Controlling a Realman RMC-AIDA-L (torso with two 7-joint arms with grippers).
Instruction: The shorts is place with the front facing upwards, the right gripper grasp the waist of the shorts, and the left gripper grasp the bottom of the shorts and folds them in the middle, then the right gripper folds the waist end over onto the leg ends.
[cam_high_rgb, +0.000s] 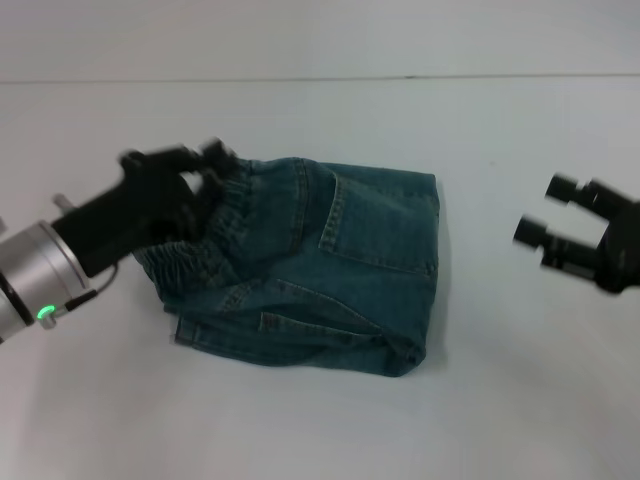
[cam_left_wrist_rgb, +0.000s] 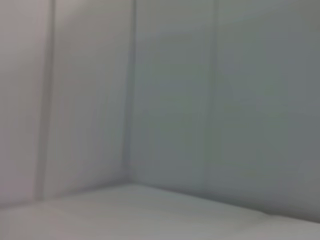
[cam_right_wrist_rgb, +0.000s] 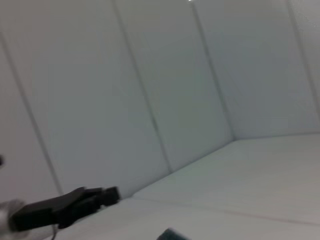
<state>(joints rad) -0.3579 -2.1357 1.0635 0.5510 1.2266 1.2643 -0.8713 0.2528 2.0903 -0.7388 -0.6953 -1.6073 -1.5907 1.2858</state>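
The blue denim shorts (cam_high_rgb: 320, 265) lie folded into a compact block in the middle of the white table, pocket side up. Their gathered elastic waist (cam_high_rgb: 215, 235) is bunched at the left end. My left gripper (cam_high_rgb: 205, 172) is right at that waist, over its upper part, and I cannot make out whether it holds the cloth. My right gripper (cam_high_rgb: 548, 210) hovers open and holds nothing, well to the right of the shorts. In the right wrist view the left gripper (cam_right_wrist_rgb: 75, 204) shows far off, with a corner of the shorts (cam_right_wrist_rgb: 172, 234) below it.
The white table (cam_high_rgb: 520, 390) spreads out on every side of the shorts, and its back edge meets a pale panelled wall (cam_left_wrist_rgb: 170, 100). The left wrist view shows only that wall and the tabletop.
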